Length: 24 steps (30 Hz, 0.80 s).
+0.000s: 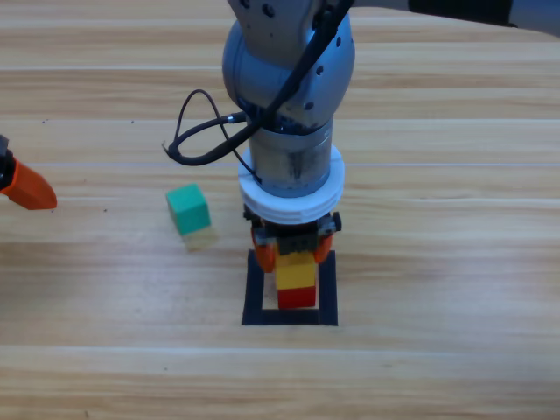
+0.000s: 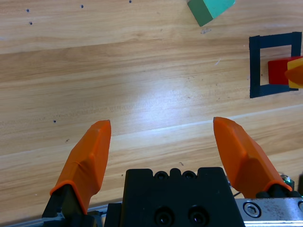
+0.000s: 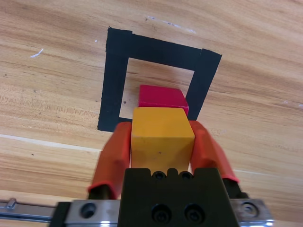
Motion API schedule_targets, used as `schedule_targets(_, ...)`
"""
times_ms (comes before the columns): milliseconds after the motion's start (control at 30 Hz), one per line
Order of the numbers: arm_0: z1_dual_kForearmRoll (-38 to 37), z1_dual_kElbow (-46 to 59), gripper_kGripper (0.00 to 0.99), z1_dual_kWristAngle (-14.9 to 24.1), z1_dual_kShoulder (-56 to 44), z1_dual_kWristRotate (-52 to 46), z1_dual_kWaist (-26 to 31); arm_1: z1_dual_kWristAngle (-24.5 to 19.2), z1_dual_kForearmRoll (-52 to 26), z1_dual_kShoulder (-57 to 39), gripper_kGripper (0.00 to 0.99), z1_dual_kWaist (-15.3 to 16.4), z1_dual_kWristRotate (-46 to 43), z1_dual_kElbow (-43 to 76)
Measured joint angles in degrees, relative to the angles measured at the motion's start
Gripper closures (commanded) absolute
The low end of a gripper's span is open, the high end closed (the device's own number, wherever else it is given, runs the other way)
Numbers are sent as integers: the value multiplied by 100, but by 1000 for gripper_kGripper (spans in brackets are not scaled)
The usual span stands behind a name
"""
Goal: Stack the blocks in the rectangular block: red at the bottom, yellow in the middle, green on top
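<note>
My right gripper [image 3: 162,142] is clamped on the yellow cube [image 3: 162,138], held over the red cube [image 3: 162,98] inside the black tape square [image 3: 114,75] near the worktop's front edge. I judge the middle step is in hand: lower squarely, then release. My left gripper [image 2: 163,139] waits, jaws apart, at the left edge; the green cube [image 1: 188,209] lies just left of the square.

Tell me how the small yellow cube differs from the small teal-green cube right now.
The small yellow cube is clamped between the right gripper's orange jaws; the small teal-green cube lies free. Yellow is over the red cube within the black tape square; green sits on bare wood outside it. Both look equal in size.
</note>
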Motion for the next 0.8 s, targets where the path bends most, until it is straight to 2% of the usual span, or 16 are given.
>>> schedule_targets(333,-2,15,73,-2,0,5,12,-73,122,-13,0,0,-49,-282)
schedule_targets(467,-4,20,73,-3,0,5,19,-330,129,-246,0,11,-628,-480)
schedule_targets(667,-434,16,70,-70,31,-70,42,-906,128,-1690,1,242,-1496,-510)
schedule_targets(800,-514,-436,71,-74,416,-275,50,-1129,16,-2825,7,355,-1965,382)
